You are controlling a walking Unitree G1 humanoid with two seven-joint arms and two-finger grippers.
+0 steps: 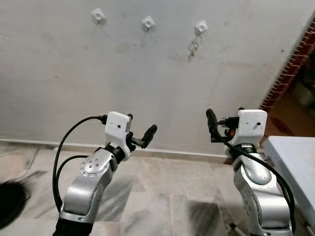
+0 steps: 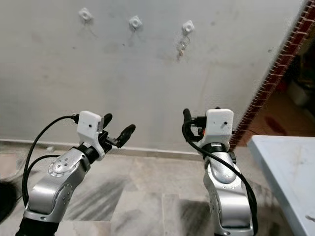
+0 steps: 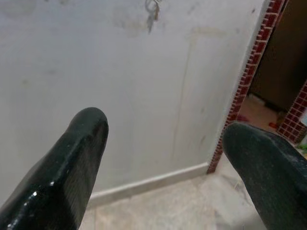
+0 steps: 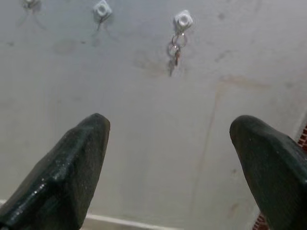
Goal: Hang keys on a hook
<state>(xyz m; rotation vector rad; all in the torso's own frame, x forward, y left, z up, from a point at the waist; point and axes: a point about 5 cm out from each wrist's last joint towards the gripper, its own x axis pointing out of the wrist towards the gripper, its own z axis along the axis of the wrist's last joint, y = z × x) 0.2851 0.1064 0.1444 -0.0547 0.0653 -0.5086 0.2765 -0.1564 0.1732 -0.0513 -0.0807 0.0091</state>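
Three white hooks are fixed high on the grey wall: a left hook point(image 1: 98, 15), a middle hook point(image 1: 148, 22) and a right hook point(image 1: 201, 27). A small bunch of keys point(image 1: 194, 47) hangs from the right hook and also appears in the right wrist view as keys point(image 4: 174, 48). My left gripper point(image 3: 165, 122) is raised in front of the wall, well below the hooks, open and empty. My right gripper point(image 4: 171, 122) is held up at about the same height, open and empty, pointing toward the wall below the keys.
A pale table point(image 1: 295, 162) stands at the right, close to my right arm. A brick-edged doorway point(image 1: 290, 64) opens on the right of the wall. The tiled floor point(image 1: 157, 196) lies below, with a dark object point(image 1: 10, 201) at the lower left.
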